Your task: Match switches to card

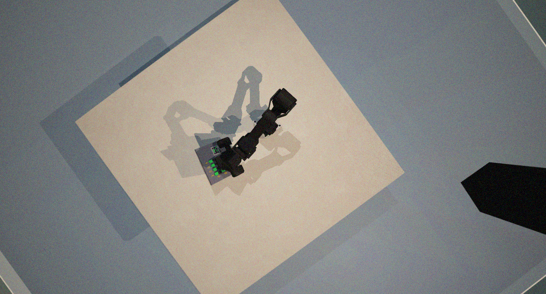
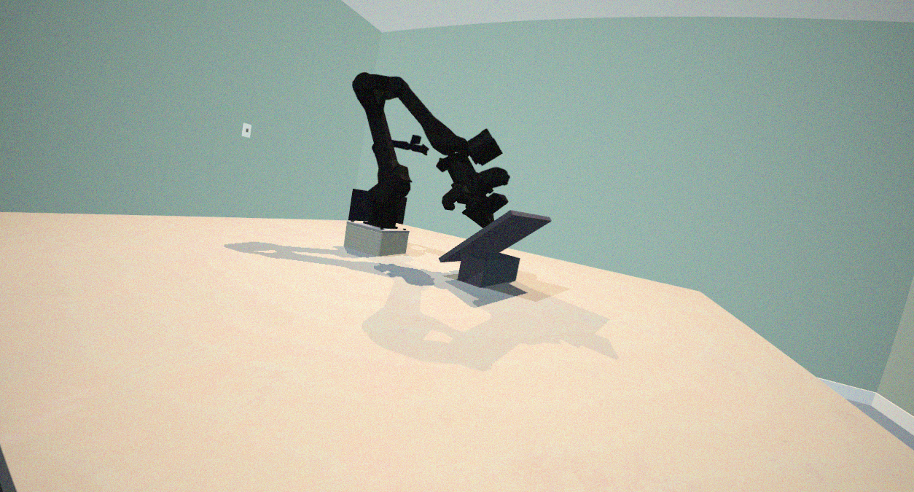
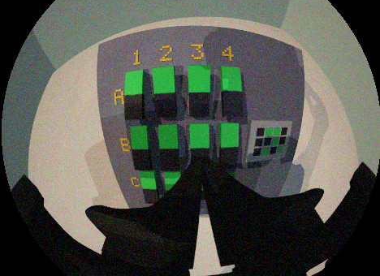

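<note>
The dark tilted panel (image 1: 203, 153) (image 2: 505, 231) (image 3: 272, 77) bears green-and-dark switches in rows A to C, columns 1 to 4. My gripper (image 2: 490, 222) (image 3: 200, 161) is shut and empty, its tips at the near, dark half of switch B3 (image 3: 199, 135); whether they touch it cannot be told. The card (image 3: 249, 153) reads, far row first: dark, green, green, dark; dark, dark, green, dark; dark, green, dark, green. Switches C1 (image 3: 148, 180) and C2 (image 3: 171, 178) show partly. The fingers hide C3 and most of C4. Which halves are raised is hard to tell.
The panel stands on a dark block (image 2: 489, 270) on the pale table (image 1: 286, 215) (image 2: 319, 386). The arm's base sits on a grey block (image 2: 375, 239) behind it. Arm shadows fall across the table and panel.
</note>
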Tool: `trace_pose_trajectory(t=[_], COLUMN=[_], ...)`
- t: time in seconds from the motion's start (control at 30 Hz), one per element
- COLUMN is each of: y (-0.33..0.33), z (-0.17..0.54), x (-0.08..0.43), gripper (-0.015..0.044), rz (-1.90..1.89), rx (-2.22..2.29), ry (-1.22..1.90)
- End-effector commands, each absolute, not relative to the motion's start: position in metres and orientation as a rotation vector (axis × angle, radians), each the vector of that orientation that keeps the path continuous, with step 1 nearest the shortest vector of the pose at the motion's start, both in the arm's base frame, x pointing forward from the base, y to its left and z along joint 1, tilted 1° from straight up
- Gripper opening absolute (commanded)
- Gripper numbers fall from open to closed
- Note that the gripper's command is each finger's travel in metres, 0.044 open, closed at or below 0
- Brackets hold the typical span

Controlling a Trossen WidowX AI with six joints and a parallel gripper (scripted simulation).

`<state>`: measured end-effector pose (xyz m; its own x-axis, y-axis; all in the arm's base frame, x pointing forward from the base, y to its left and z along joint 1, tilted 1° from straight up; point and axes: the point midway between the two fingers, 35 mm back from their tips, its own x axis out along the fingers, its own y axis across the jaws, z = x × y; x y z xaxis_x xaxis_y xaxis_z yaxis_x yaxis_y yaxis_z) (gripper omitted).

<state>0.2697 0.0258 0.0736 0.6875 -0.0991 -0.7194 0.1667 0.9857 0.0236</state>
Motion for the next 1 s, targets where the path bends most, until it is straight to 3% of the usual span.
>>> trace_pose_trajectory(t=[0.0,0.97], y=[0.0262,0.0259], z=[0.0725,0.0696], x=[0.2702,0.2728], gripper=[0.0,0.0], rz=[-0.144,-0.144], rx=[0.087,0.086], ry=[0.802,0.802])
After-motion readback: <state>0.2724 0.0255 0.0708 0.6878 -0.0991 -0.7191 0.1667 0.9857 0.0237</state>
